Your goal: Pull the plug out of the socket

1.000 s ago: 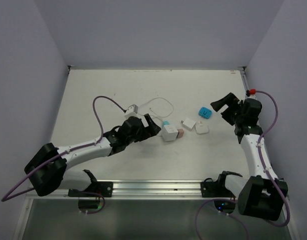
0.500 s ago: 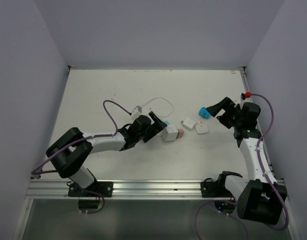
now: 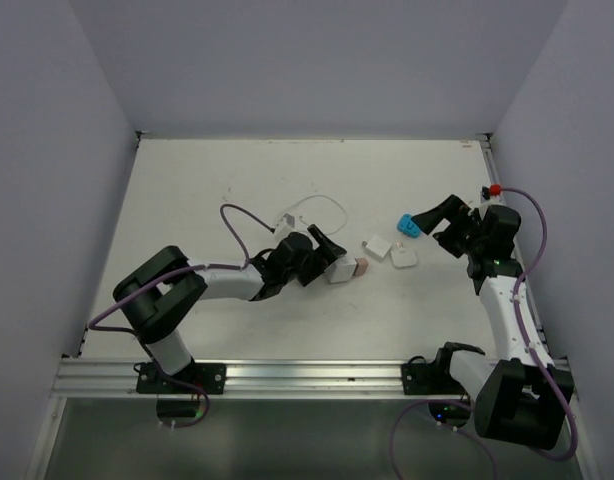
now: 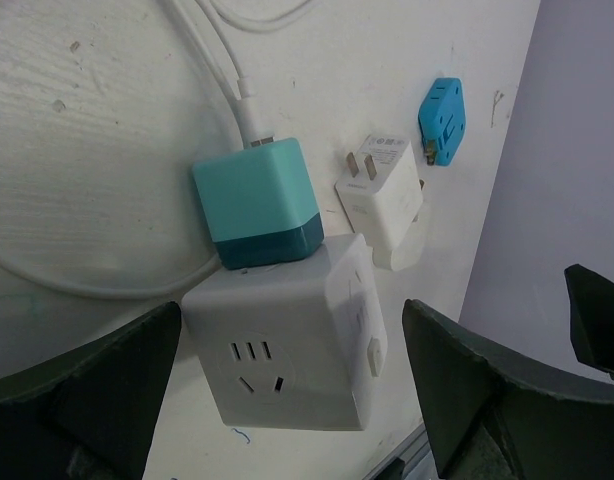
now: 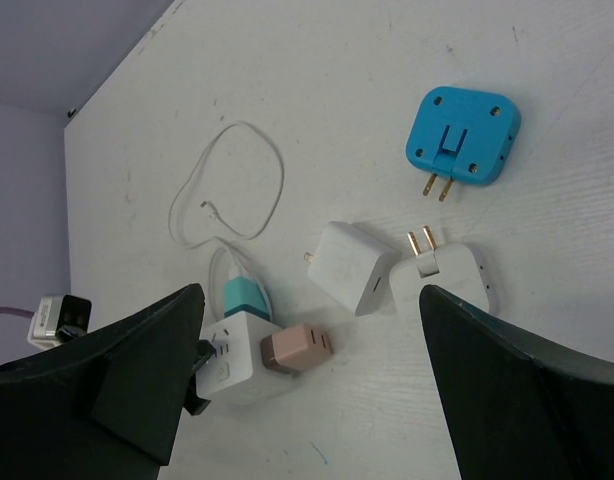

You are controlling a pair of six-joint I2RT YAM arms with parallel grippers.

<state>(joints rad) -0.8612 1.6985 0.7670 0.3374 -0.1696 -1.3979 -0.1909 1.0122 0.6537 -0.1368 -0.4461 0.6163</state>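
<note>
1. Since the top view a second back, the left gripper [image 3: 327, 258] has slid right. Its jaws now sit apart on either side of the small white plastic cube socket [image 3: 341, 270], which hasn't budged from mid-table. A little pink plug [image 3: 359, 267] still sticks out of its right face. The right gripper [image 3: 434, 224] shifted its pose early on and hasn't moved in the last half second. It hangs beside the bright flat blue adapter [image 3: 408, 226], jaws apart, nothing in them.
2. Left wrist: the socket [image 4: 287, 340] sits between the two dark fingers [image 4: 97, 385], which are spread wide and not clamped. A square teal plug [image 4: 259, 203] is seated in its far face, with a thin white cable [image 4: 212, 55] running out of it. A flat white square plug [image 4: 382, 190] lies just beyond.
3. Right wrist: the jaws are wide open above the table. The socket [image 5: 230, 365] is lower left with the teal plug [image 5: 245, 296] and pink plug [image 5: 295, 347] in it. The blue adapter [image 5: 463, 136] is well apart.
</note>
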